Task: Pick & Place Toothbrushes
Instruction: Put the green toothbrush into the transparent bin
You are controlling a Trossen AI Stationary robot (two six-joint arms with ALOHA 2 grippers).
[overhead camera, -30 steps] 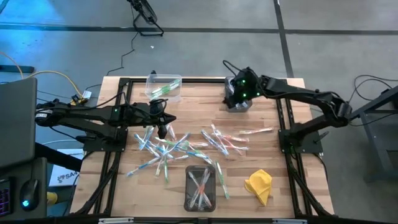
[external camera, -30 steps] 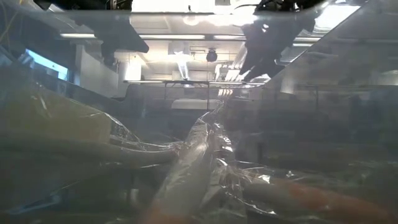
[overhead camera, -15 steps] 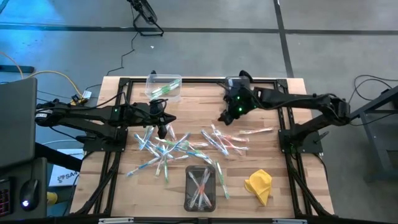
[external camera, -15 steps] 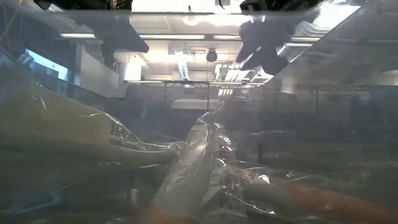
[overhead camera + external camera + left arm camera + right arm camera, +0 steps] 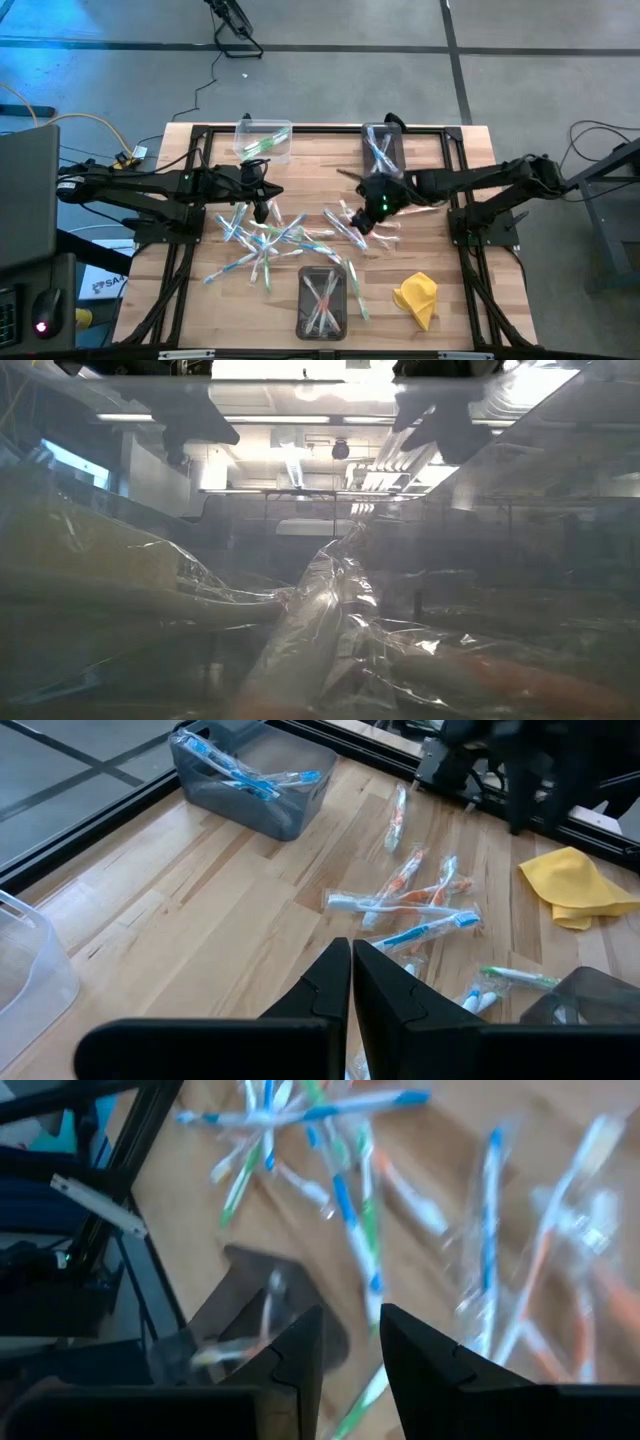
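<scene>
Dozens of toothbrushes (image 5: 262, 240) lie scattered on the desk (image 5: 320, 160) beneath and between our two tools. Our right tool (image 5: 367, 214) hangs with jaws partly apart and empty, directly over the pink-accented cluster; our left tool (image 5: 260, 208) sits pinched shut, holding nothing, above the blue-green heap. We should descend on one isolated wrapper, jaws straddling it crosswise, avoiding its neighbours.
</scene>
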